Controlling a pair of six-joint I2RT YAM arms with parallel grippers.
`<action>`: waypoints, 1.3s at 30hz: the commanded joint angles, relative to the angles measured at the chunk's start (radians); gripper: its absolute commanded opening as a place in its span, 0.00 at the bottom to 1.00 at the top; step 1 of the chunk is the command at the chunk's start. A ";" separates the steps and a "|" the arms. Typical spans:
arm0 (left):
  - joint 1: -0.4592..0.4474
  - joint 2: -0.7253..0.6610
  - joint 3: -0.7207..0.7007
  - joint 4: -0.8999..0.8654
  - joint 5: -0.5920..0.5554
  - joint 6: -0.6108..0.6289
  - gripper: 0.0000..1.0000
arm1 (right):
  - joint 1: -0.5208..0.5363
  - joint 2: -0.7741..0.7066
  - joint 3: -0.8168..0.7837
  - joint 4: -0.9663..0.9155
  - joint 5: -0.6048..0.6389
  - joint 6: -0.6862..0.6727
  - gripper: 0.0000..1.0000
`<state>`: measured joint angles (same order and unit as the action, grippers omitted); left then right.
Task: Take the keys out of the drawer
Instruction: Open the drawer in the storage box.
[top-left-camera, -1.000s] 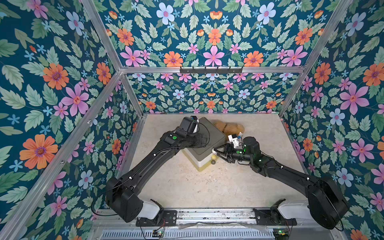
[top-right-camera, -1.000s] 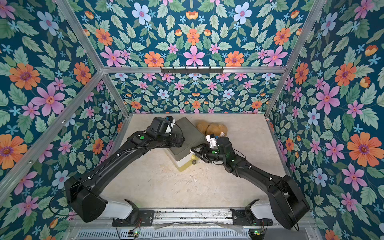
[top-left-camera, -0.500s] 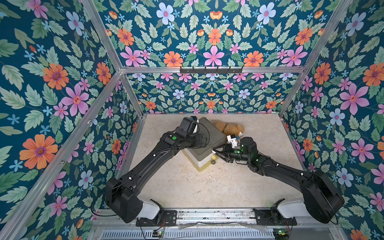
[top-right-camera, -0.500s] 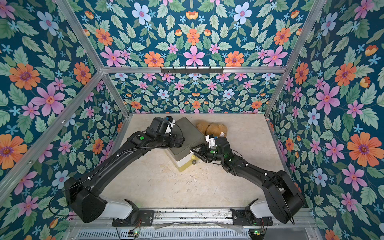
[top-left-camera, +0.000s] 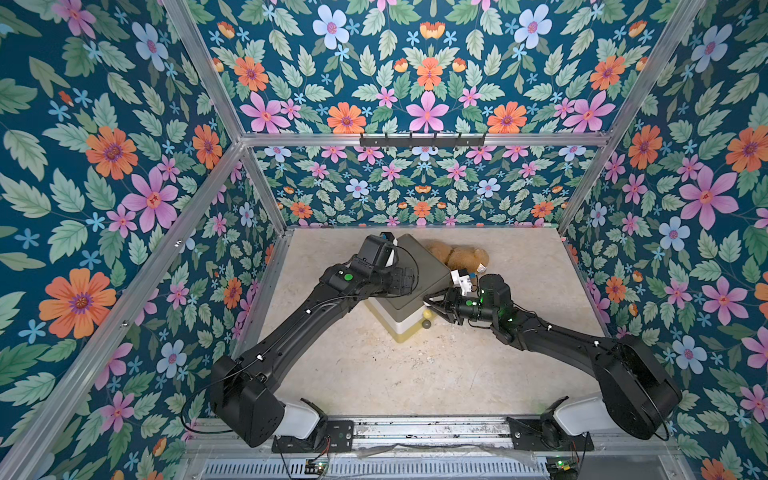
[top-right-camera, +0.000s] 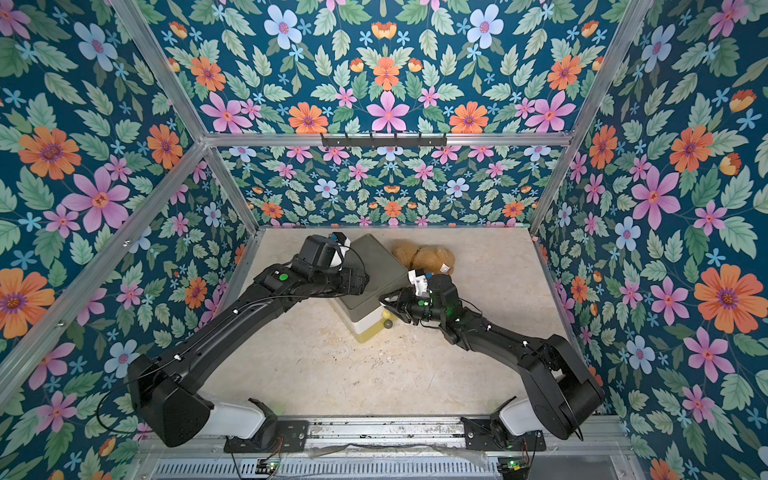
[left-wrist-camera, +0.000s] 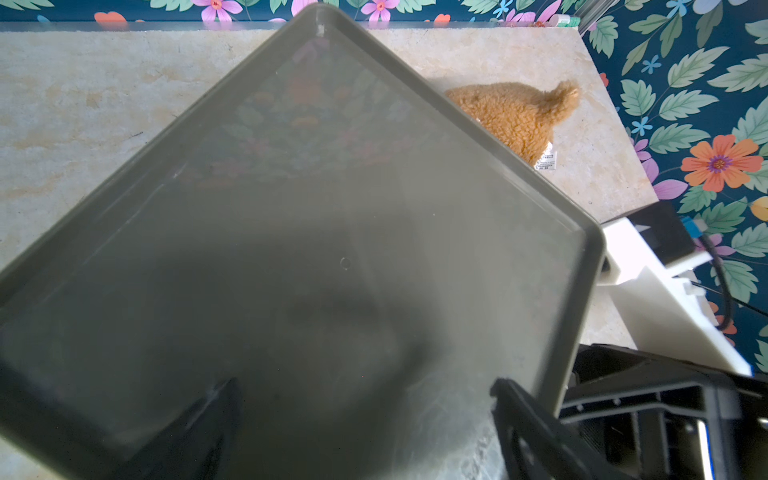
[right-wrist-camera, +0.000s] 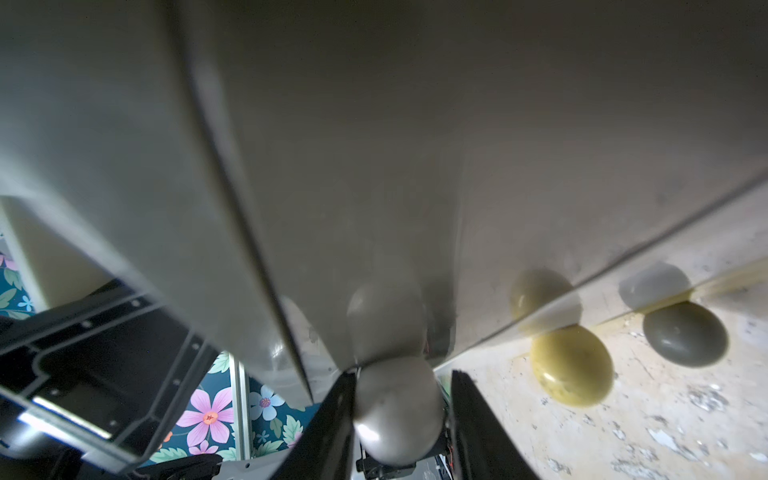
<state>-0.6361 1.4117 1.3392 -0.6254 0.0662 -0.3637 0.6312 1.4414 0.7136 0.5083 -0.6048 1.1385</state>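
While blue floral walls (top-left-camera: 415, 83) ring the mottled beige tabletop (top-left-camera: 395, 374), left gripper (left-wrist-camera: 365, 382) sits splayed and empty atop the grey plastic cabinet (left-wrist-camera: 332, 187), right gripper (right-wrist-camera: 403, 374) loosely bracketing its round grey knob (right-wrist-camera: 399, 415).

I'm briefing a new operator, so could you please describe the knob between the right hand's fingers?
On the table stands a small cabinet beside a plush toy. Three round knobs stick out of its front. Yours is the pale knob between the right hand's fingers, unlike the yellow knob and dark grey knob.
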 joint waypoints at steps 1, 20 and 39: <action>0.000 0.000 -0.007 -0.031 0.012 -0.005 0.99 | 0.002 -0.001 0.004 0.044 0.037 0.004 0.36; 0.000 0.027 -0.030 0.001 0.041 -0.030 0.99 | 0.002 -0.073 -0.056 -0.008 0.065 -0.029 0.26; 0.001 0.018 -0.045 0.018 0.058 -0.068 0.99 | 0.001 -0.212 -0.142 -0.093 0.089 -0.046 0.25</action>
<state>-0.6357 1.4261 1.3022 -0.5076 0.0803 -0.3965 0.6327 1.2480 0.5789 0.4446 -0.5449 1.1065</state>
